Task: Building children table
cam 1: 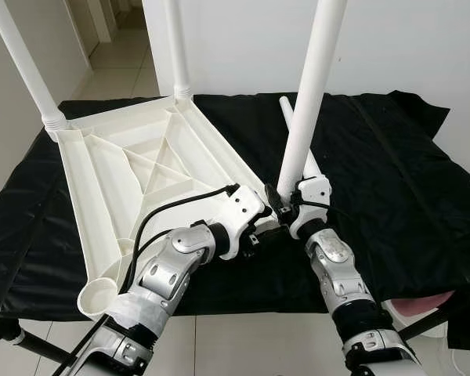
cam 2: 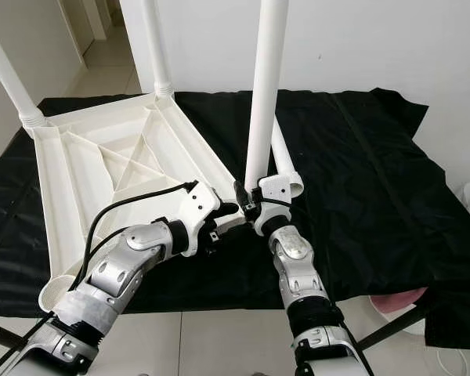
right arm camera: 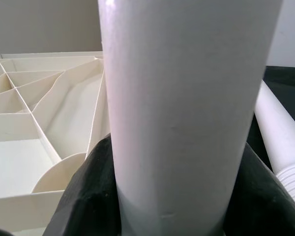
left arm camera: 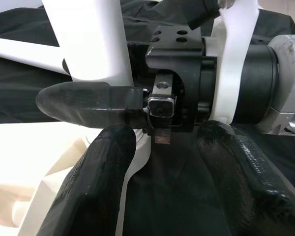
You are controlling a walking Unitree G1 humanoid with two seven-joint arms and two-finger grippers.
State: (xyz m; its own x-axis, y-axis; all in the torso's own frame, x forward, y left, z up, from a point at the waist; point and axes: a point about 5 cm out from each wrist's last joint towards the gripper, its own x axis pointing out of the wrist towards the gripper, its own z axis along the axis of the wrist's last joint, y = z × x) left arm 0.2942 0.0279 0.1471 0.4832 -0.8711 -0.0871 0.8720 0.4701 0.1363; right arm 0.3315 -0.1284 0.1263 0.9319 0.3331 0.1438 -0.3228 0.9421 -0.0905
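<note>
Left eye view: upturned white plastic child's tabletop with ribbed underside (cam 1: 141,168) lying on bench covered in black cloth (cam 1: 392,180). Two white plastic tube legs already standing in far corners: far-left leg (cam 1: 23,63), far-right leg (cam 1: 178,47). Near-left round corner socket (cam 1: 99,296) unfilled. Third white tube leg (cam 1: 309,94) held near upright at tabletop's near-right corner, pinched at its lower end by right tool (cam 1: 291,205). Left tool (cam 1: 260,227) reaching in beside it at same corner. Spare white tube leg (cam 1: 296,129) lying flat on cloth behind held leg.

Right eye view: same layout; held leg rising out past top edge, spare leg's ribbed end (cam 2: 286,178) just beside right wrist.

Left wrist view: left tool's black fingers (left arm camera: 103,167) spread apart, gripping nothing; right tool's finger and black wrist block directly ahead, white leg base just beyond.

Right wrist view: held leg (right arm camera: 187,113) clamped between right tool's black fingers (right arm camera: 88,196); ribbed tabletop underside to one side, spare leg on cloth to the other.
</note>
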